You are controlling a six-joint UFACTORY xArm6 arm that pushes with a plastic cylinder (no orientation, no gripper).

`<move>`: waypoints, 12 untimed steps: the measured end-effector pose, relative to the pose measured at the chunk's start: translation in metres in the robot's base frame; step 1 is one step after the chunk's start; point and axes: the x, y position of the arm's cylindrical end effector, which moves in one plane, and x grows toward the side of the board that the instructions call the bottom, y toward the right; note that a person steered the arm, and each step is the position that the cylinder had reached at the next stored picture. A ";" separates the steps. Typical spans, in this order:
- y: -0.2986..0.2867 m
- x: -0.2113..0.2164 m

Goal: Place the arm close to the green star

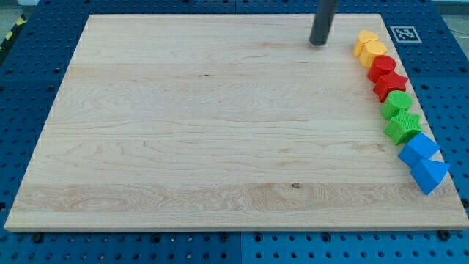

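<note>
Entering from the view's top edge, right of centre, as a single straight dark rod (323, 20). Showing only a short lower length, with everything higher cut off by the frame. Standing nearly upright, leaning just slightly, the upper part sitting a little toward the view's right and the lower end a little toward the view's left. Looking smooth, dark grey to black, and even in thickness all the way down. Ending in my tip (318, 43), blunt and rounded, sitting high in the upper right part of the view.
</note>
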 end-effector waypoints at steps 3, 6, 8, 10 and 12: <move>0.135 -0.049; 0.167 0.017; 0.198 0.059; 0.197 0.118; 0.188 0.196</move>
